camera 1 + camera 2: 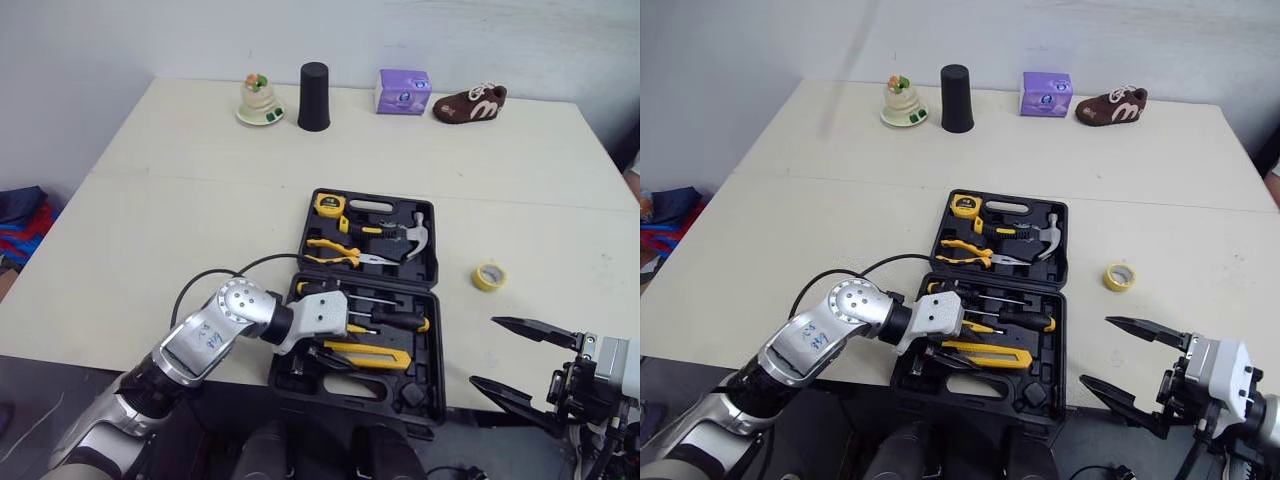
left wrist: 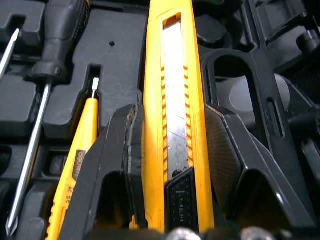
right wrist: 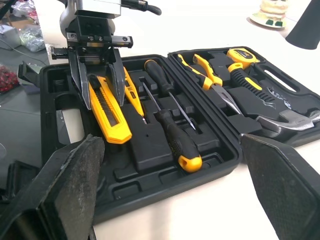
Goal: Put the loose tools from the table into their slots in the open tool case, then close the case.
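Seating utility knife (image 3: 111,117) in the near half of the tool case (image 1: 425,375), my left gripper (image 2: 171,112) clamped on it | right gripper (image 1: 483,350) spread, empty, near the table (image 1: 200,200) edge | remaining, I judge: tape roll (image 1: 489,276) loose beside the case, lid to close.

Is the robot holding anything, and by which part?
The left gripper pinches the yellow utility knife by its long sides, near one end; the right gripper is open, empty.
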You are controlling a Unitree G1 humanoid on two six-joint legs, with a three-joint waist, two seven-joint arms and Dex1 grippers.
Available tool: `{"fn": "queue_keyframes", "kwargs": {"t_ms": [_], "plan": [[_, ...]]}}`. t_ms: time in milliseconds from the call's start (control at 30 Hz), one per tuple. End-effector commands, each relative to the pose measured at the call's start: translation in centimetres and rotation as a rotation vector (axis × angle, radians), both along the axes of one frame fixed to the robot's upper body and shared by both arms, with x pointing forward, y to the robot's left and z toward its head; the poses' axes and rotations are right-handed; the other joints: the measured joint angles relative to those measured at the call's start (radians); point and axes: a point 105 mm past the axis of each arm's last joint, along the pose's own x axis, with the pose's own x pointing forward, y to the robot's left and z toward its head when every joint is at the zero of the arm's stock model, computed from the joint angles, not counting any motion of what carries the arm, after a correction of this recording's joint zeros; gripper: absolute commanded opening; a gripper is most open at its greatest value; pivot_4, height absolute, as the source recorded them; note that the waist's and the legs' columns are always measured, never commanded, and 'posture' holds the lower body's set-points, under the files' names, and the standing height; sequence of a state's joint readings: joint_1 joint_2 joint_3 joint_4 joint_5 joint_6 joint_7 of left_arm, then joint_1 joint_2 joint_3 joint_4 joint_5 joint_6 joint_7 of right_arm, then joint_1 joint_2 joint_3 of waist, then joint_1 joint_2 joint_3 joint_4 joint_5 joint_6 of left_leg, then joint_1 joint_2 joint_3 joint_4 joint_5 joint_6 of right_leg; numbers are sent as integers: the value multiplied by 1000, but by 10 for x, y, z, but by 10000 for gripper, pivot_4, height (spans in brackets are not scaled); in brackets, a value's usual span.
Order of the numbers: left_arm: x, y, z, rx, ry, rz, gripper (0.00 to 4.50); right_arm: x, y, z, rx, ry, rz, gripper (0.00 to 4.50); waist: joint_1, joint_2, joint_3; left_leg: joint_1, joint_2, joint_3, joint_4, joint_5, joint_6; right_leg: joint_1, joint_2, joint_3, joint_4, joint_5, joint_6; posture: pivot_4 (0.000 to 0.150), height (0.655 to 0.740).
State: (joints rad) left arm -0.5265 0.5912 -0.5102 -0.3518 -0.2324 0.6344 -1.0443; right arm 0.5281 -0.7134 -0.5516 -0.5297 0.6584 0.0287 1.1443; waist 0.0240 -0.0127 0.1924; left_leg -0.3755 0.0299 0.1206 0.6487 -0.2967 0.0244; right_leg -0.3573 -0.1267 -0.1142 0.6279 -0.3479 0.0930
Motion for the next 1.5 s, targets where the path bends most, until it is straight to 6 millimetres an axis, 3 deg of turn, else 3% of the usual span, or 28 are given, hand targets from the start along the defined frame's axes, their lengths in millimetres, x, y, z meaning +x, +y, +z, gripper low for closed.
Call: {"fn": "queue_keyframes", "kwargs": {"t_ms": [33,67,267,567,700,833,867,1200,1500], "plan": [[-6,-1,6,-11,3,-26,12460,-2,3,8,-7,-35,12,45000,0,0,0,0,0,0,0,0,0,0,0,0,0,0,0,1500,7380],[-6,-1,6,-10,7,-22,12460,-2,3,8,-6,-35,11,45000,0,0,0,0,0,0,0,0,0,0,0,0,0,0,0,1500,7380],[-4,-2,11,-37,-60,-83,39727,-2,0,4,-4,-34,3,45000,1,0,0,0,0,0,0,0,0,0,0,0,0,0,0,1500,7380],[4,4,46,-266,-108,-194,39727,-1,-7,-1,-5,-42,-3,45000,1,0,0,0,0,0,1,0,0,0,0,-1,0,0,0,1500,7380],[-2,12,43,-296,-84,-260,22857,-1,-9,-4,-6,-46,-8,45000,1,0,0,0,0,0,1,0,0,0,0,-1,0,0,0,1500,7380],[4,9,24,-254,-113,-229,2542,-2,-11,-6,-3,-45,-14,45000,0,0,0,0,-1,0,1,0,1,1,0,-1,0,0,0,1500,7380],[5,8,21,-247,-107,-221,411,-2,-11,-7,-3,-44,-15,45000,0,0,0,0,-1,0,2,0,1,1,0,-1,1,0,0,1500,7380],[-3,6,-10,-170,-45,-223,411,-5,-12,-10,-4,-26,-19,45000,1,0,0,0,-1,0,1,0,1,1,-1,-2,0,0,0,1500,7380],[12,13,-35,-20,-51,-129,411,-3,-6,-7,-6,-29,-9,45000,3,1,-1,2,-1,0,1,0,1,2,-2,-1,1,0,0,1500,7380]]}}
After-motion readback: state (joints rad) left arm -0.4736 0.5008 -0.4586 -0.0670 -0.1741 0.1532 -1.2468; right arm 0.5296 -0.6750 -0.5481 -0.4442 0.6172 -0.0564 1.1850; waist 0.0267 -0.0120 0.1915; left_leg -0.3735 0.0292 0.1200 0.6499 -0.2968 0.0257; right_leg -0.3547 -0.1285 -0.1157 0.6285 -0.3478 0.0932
